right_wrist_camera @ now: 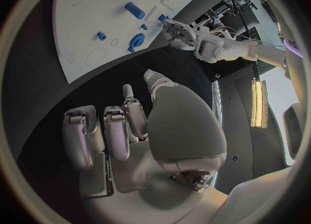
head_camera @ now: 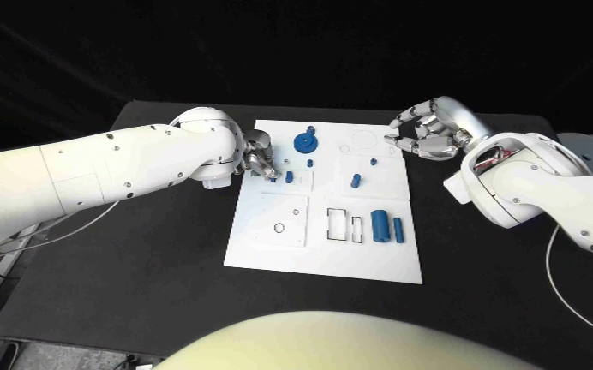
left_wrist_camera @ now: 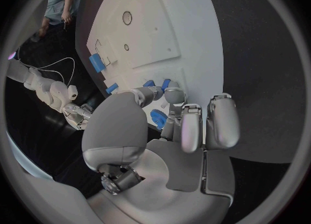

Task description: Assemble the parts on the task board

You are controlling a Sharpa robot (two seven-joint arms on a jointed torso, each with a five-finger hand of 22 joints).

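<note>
At the task board [head_camera: 324, 254] edges, left hand [head_camera: 260, 159] pinches a part [head_camera: 290, 177]; right hand [head_camera: 427, 134] curls empty.

I see black table [head_camera: 161, 250], matte, dark surface. White task board [head_camera: 278, 246] lies flat on it near middle, long side running away from me. Thin pale cable [head_camera: 74, 224] trails across table on left side, near left arm. Second thin cable [head_camera: 556, 289] at right edge.

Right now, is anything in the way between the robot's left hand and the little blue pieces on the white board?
Nothing visible. The left hand is already at the task board's left edge, its fingertips right beside a small blue part.
</note>
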